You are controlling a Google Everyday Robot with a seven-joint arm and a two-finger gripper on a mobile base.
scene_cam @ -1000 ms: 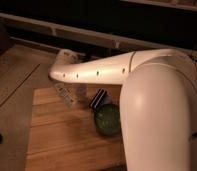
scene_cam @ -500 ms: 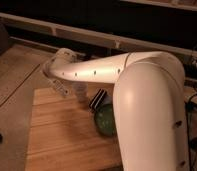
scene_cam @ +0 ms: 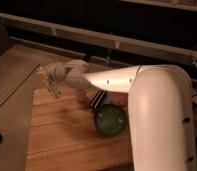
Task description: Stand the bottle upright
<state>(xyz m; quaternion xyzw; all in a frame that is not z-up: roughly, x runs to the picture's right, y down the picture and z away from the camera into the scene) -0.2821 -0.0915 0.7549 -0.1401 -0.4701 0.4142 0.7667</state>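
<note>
My gripper (scene_cam: 50,80) is at the end of the white arm (scene_cam: 112,80), which reaches from the right across to the left. It hangs over the far left corner of the wooden board (scene_cam: 62,135). A pale slim shape at the gripper's tip (scene_cam: 54,90) may be the clear bottle, but I cannot tell it apart from the gripper. No bottle lies in the open on the board.
A round dark-green bowl (scene_cam: 111,119) sits on the board just under the arm. A small dark box (scene_cam: 97,100) lies beside it at its far left. A pale counter (scene_cam: 17,70) runs to the left, and a dark wall with rails stands behind.
The arm's gripper end has swung left and farther back. The gripper moved from above the middle-left of the board to its far left corner. Bowl and box stayed put.
</note>
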